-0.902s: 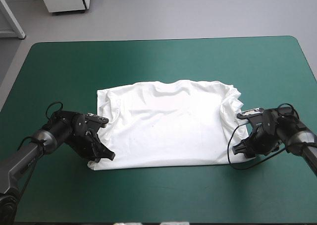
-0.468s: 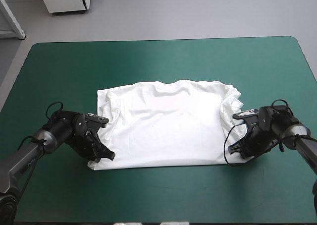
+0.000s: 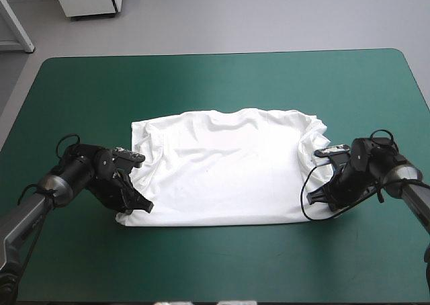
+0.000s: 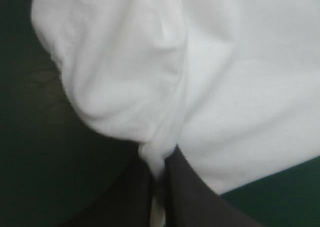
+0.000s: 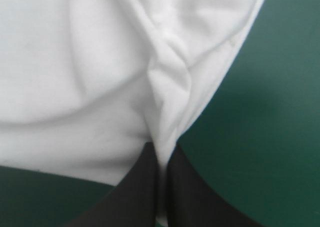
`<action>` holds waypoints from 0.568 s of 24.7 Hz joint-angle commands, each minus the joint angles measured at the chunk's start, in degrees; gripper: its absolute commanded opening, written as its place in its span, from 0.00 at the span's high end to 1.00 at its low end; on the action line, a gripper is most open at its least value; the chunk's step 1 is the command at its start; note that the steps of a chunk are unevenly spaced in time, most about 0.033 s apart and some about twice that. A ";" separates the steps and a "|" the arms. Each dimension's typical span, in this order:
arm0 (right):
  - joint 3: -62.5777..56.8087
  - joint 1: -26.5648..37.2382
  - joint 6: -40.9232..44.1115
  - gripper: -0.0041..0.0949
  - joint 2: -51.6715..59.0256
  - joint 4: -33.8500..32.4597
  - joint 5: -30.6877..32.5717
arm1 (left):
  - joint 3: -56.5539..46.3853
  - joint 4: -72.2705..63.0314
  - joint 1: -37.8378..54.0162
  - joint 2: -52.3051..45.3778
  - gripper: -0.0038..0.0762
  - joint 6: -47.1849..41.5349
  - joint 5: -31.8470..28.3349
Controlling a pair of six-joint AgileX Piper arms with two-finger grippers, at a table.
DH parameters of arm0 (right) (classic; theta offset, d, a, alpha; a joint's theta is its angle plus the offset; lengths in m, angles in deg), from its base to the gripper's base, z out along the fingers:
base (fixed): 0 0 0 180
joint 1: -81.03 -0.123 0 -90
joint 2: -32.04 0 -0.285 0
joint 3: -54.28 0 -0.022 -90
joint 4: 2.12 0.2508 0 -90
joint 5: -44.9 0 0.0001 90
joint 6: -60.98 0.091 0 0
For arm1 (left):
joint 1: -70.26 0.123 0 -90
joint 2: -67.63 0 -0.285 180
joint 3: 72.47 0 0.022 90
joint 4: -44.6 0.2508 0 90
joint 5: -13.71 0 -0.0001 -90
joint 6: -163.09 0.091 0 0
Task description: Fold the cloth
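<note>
the white t-shirt (image 3: 218,167) lies spread flat at the middle of the table. its two near corners are bunched into pinched ridges.

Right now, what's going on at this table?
Two arms are working on the T-shirt, which lies spread on the table. The left gripper is shut on its near left corner, the right gripper on its near right corner. Both wrist views show cloth pinched between the fingers. The near edge is not yet lifted over.
</note>
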 commanded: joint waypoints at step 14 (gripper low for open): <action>16.29 0.12 4.70 0.98 14.67 -2.23 12.41 | 11.69 -0.66 -0.27 -11.96 0.96 -3.71 6.55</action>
